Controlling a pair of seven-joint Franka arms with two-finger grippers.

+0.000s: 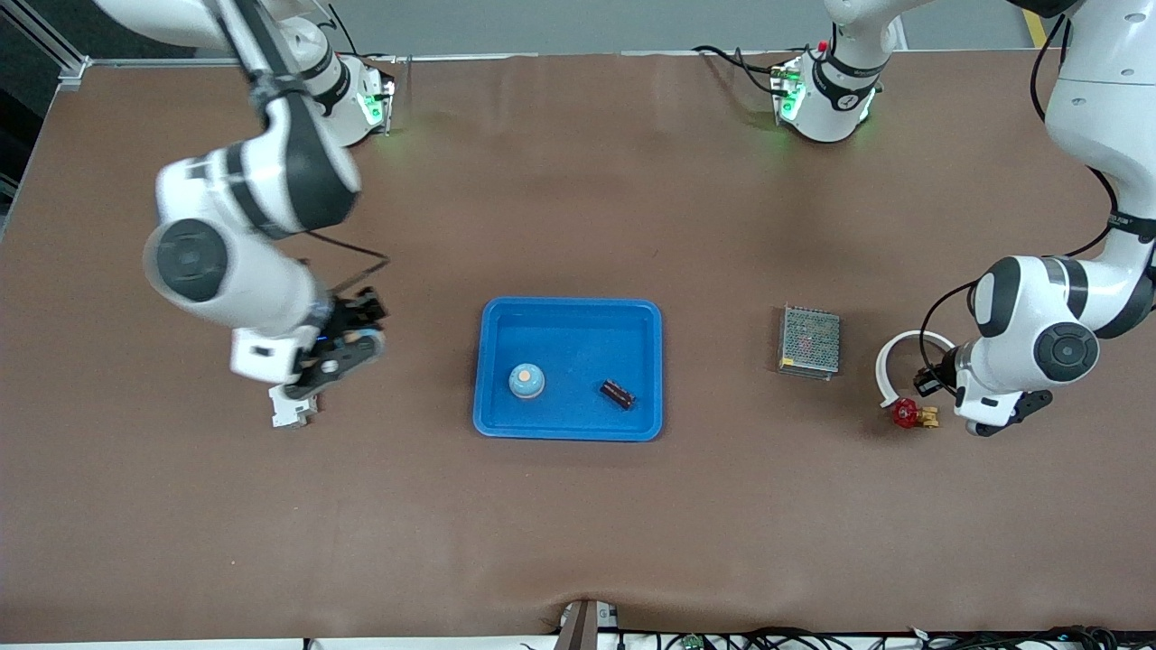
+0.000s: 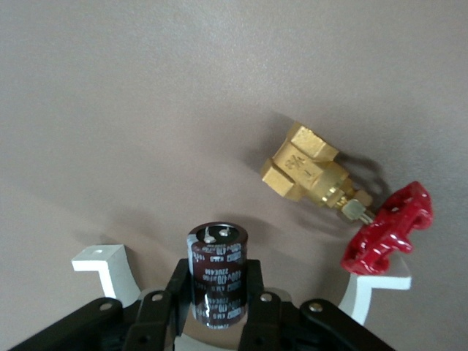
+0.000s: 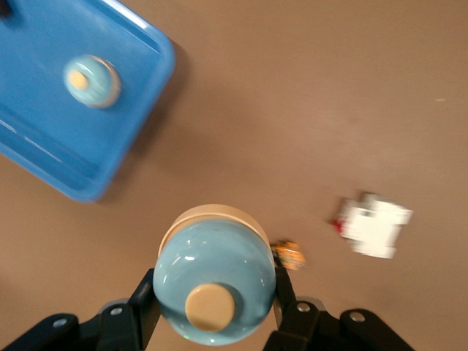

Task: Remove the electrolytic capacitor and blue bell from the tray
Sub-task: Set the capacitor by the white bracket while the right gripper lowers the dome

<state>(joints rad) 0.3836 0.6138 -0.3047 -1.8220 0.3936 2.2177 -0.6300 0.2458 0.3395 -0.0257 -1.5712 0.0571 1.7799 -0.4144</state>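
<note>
My right gripper (image 1: 354, 348) is shut on a light blue bell with a cream button (image 3: 214, 281) and holds it over the bare table, toward the right arm's end from the blue tray (image 1: 578, 338). In the tray lie a second blue bell (image 1: 526, 380) and a dark capacitor (image 1: 617, 394). That tray (image 3: 44, 131) and its bell (image 3: 91, 81) show in the right wrist view. My left gripper (image 1: 930, 379) is shut on a dark brown capacitor (image 2: 217, 274), held on its side low over the table inside a white open ring (image 1: 894, 359).
A brass valve (image 2: 303, 170) with a red handwheel (image 1: 906, 413) lies beside the ring. A metal mesh box (image 1: 808, 341) sits between the tray and the left gripper. A small white block (image 1: 293, 411) lies by the right gripper.
</note>
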